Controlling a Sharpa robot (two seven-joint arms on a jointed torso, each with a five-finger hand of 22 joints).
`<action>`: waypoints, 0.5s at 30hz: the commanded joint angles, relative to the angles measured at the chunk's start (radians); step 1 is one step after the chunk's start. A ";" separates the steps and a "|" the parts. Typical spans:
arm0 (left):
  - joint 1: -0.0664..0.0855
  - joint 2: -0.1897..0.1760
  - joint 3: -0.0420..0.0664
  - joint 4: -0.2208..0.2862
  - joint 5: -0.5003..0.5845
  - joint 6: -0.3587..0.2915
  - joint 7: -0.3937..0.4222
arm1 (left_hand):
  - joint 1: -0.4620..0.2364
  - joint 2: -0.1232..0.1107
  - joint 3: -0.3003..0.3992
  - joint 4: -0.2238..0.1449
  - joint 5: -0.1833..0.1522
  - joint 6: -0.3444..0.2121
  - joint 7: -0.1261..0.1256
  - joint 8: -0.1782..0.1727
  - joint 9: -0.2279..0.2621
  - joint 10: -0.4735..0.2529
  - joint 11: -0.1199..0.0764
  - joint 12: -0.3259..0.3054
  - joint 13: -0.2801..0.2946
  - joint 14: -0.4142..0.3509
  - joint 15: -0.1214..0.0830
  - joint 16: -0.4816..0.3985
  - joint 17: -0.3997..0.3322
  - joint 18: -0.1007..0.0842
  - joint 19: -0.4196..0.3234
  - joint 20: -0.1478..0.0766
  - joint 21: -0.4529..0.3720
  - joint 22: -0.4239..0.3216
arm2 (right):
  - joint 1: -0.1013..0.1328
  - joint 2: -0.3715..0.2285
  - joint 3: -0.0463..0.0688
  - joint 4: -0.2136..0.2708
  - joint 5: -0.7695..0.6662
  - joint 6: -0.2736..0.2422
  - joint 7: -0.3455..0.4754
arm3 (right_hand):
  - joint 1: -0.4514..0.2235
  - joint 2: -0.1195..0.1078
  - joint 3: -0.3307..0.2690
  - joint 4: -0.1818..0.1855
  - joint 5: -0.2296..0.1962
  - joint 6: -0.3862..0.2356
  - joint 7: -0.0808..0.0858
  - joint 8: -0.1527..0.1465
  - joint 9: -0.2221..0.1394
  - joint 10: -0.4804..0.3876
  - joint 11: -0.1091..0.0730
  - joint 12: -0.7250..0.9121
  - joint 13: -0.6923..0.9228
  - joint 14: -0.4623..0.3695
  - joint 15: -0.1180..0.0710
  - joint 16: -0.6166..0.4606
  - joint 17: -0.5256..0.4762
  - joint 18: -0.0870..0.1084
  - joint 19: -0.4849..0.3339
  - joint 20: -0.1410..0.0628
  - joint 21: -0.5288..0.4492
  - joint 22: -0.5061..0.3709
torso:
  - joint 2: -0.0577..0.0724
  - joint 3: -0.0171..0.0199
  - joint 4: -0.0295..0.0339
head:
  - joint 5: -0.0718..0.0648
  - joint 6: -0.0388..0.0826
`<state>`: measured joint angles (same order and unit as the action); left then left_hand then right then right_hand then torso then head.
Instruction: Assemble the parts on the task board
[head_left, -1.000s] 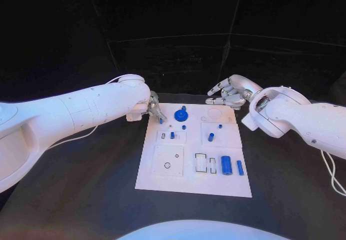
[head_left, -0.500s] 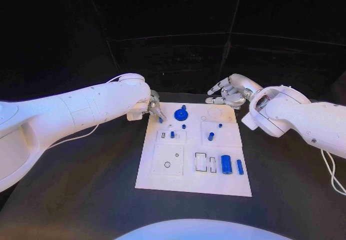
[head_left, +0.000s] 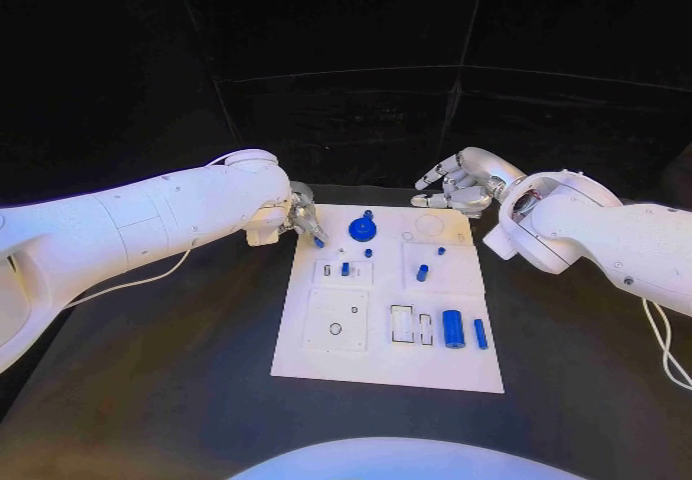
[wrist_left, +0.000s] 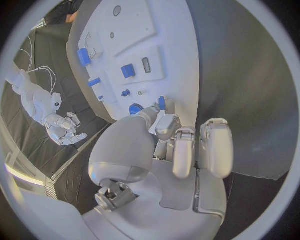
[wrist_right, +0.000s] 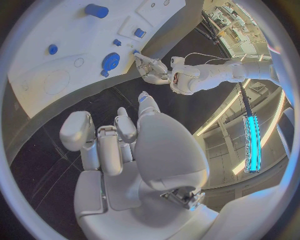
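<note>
The white task board (head_left: 378, 365) lies in the middle of the black table. My left hand (head_left: 302, 220) hovers at the board's far left corner and pinches a small blue peg (head_left: 319, 241) between thumb and a finger; the left wrist view shows the peg (wrist_left: 162, 103) at the fingertips. A blue gear (head_left: 362, 230) stands right beside it. My right hand (head_left: 454, 187) hangs over the table at the board's far right corner, fingers apart and holding nothing. In the right wrist view that hand (wrist_right: 119, 145) faces the board (wrist_right: 50, 55) and the gear (wrist_right: 111, 60).
A large blue cylinder (head_left: 453, 329) and a slim blue piece (head_left: 480, 334) lie near the board's front right. A blue peg (head_left: 423, 272) and several smaller blue parts stand mid-board. Black table stretches on both sides of the board.
My left arm has turned and drawn back slightly, with the hand and its blue peg staying at the board's far left corner. The right hand has not moved.
</note>
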<state>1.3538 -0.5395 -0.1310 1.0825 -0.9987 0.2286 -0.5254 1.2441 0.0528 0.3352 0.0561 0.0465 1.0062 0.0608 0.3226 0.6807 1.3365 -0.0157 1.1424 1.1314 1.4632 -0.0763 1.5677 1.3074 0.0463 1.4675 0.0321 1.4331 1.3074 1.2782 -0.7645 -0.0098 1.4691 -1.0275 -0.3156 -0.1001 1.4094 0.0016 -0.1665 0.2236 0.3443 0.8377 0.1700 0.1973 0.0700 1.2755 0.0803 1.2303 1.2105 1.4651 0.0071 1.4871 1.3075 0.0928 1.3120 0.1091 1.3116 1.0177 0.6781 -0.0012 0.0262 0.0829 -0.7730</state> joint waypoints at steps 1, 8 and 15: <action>0.007 -0.020 0.001 0.037 0.051 -0.046 0.009 | -0.026 -0.009 0.135 -0.102 0.005 0.006 -0.004 0.010 0.005 0.010 0.000 -0.002 -0.003 0.108 0.004 0.003 0.263 0.001 0.006 0.007 -0.006 0.082 | 0.002 -0.001 0.001 0.001 -0.002 0.003 0.006 | 0.002 0.005 -0.007 0.001 0.005 -0.007 -0.001 0.003 0.000 -0.008 0.002 -0.005 -0.001 0.072 -0.004 -0.005 0.134 0.012 -0.004 0.000 -0.006 -0.001 | -0.001 0.0009 0.0018 | 0.006 0.002; 0.017 -0.092 0.001 0.159 0.061 -0.098 -0.002 | -0.050 -0.028 0.179 -0.112 0.005 0.006 -0.005 0.020 0.014 0.012 -0.002 -0.003 -0.006 0.108 0.003 0.003 0.263 0.001 0.007 0.006 -0.006 0.083 | 0.002 -0.003 0.001 -0.002 -0.002 0.003 0.006 | 0.003 0.007 -0.008 0.002 0.007 -0.007 -0.001 0.004 0.000 -0.007 0.002 -0.004 0.000 0.072 -0.004 -0.005 0.134 0.013 -0.004 0.000 -0.007 -0.003 | 0.000 0.0000 0.0002 | 0.011 0.003; 0.011 -0.149 0.000 0.264 0.020 -0.166 -0.032 | -0.070 -0.047 0.231 -0.126 0.015 0.004 -0.006 0.035 0.025 0.010 -0.002 -0.013 -0.017 0.108 0.002 0.003 0.263 0.001 0.007 0.005 -0.008 0.082 | 0.002 -0.002 0.001 -0.003 -0.002 0.006 0.007 | 0.003 0.007 -0.008 0.002 0.007 -0.007 -0.001 0.004 0.000 -0.007 0.002 -0.004 0.000 0.072 -0.004 -0.005 0.134 0.013 -0.004 0.000 -0.007 -0.003 | 0.000 -0.0008 -0.0007 | 0.014 0.001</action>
<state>1.3656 -0.6840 -0.1308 1.3316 -0.9572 0.1280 -0.5361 1.1824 0.0014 0.4518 0.0402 0.0586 1.0099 0.0570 0.3539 0.7061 1.3421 -0.0178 1.1344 1.1151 1.4632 -0.0763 1.5677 1.3074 0.0461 1.4675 0.0321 1.4291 1.3074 1.2782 -0.7667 -0.0098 1.4651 -1.0274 -0.3154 -0.0995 1.4094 0.0016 -0.1691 0.2262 0.3487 0.8377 0.1701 0.1972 0.0700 1.2755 0.0803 1.2303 1.2106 1.4651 0.0071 1.4871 1.3074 0.0929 1.3120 0.1091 1.3116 1.0155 0.6784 -0.0013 0.0257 0.0982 -0.7700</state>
